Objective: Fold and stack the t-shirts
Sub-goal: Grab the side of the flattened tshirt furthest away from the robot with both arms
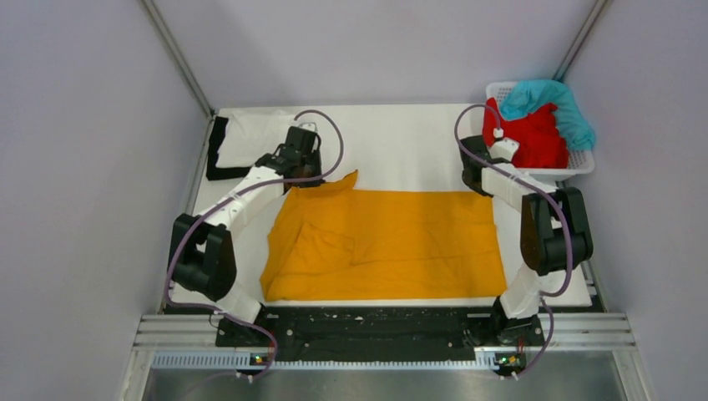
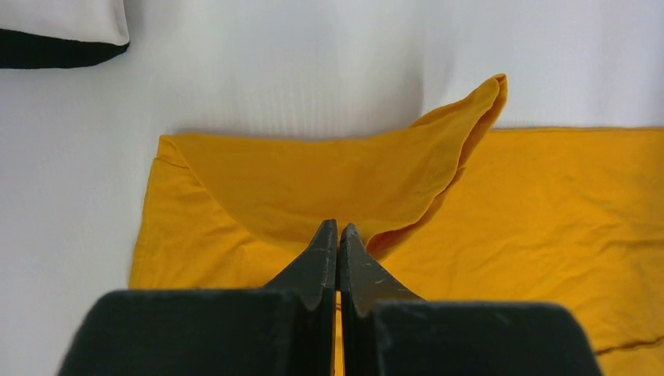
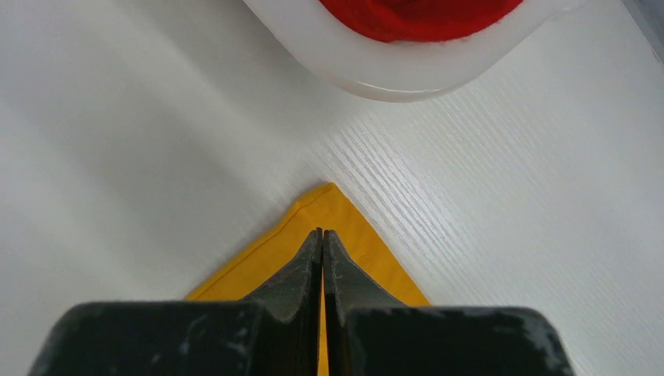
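Robot lab cell, plain grey enclosure walls (image 1: 83, 167), white table (image 1: 401, 142), aluminium mounting rail (image 1: 384, 330)

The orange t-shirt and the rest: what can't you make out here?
Wrist views: whether the shut left tool or right tool pinches the mustard-orange t-shirt; their fingers hide it.
Top view: black t-shirt, mostly under the white t-shirt.
Top view: basket inside, covered by red t-shirt and teal t-shirt.

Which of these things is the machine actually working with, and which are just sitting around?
Part of the job:
- mustard-orange t-shirt, spread out
- white t-shirt lying on the black t-shirt
- red t-shirt and teal t-shirt, waiting
- left gripper and right gripper

Just there:
- white basket, holding the red and teal shirts
- table
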